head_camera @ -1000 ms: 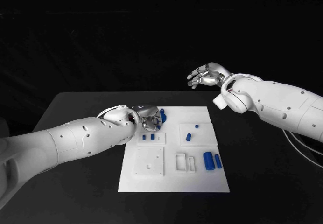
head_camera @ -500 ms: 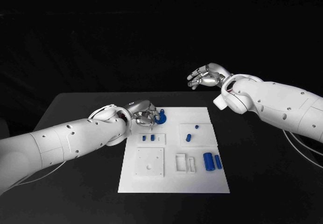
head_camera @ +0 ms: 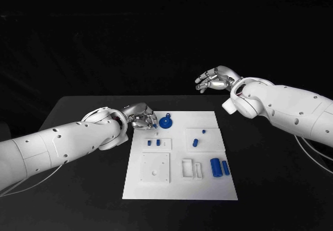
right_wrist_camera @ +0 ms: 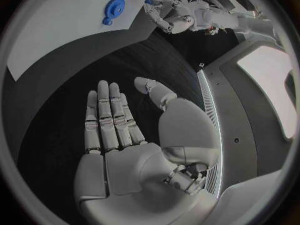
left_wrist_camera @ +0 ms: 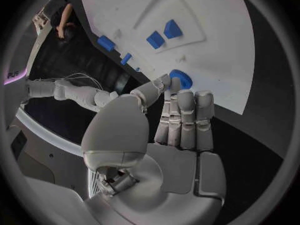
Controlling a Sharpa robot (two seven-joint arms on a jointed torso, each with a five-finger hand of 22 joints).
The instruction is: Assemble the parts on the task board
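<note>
The white task board (head_camera: 180, 187) lies in the middle of the black table. A round blue toothed part (head_camera: 166, 122) with a small knob lies flat near the board's far left corner. My left hand (head_camera: 142, 117) hovers just left of it, fingers curled, holding a small blue piece; the left wrist view shows the piece at its fingertips (left_wrist_camera: 187, 97). My right hand (head_camera: 216, 78) is raised beyond the table's far edge, open and empty, its palm (right_wrist_camera: 119, 150) flat. The right wrist view also shows the round part (right_wrist_camera: 113, 8) on the board (right_wrist_camera: 62, 30).
Two small blue pieces (head_camera: 153, 142) stand in a frame on the board's left. A blue peg (head_camera: 195, 142) and a tiny one (head_camera: 203, 131) sit mid-board. Two blue cylinders (head_camera: 220, 167) lie at its right edge. A square white plate (head_camera: 155, 167) and white brackets (head_camera: 191, 167) lie nearer me.
My left hand has drawn back to the left and away from the round blue part, which now lies free on the board. The right hand has hardly moved.
</note>
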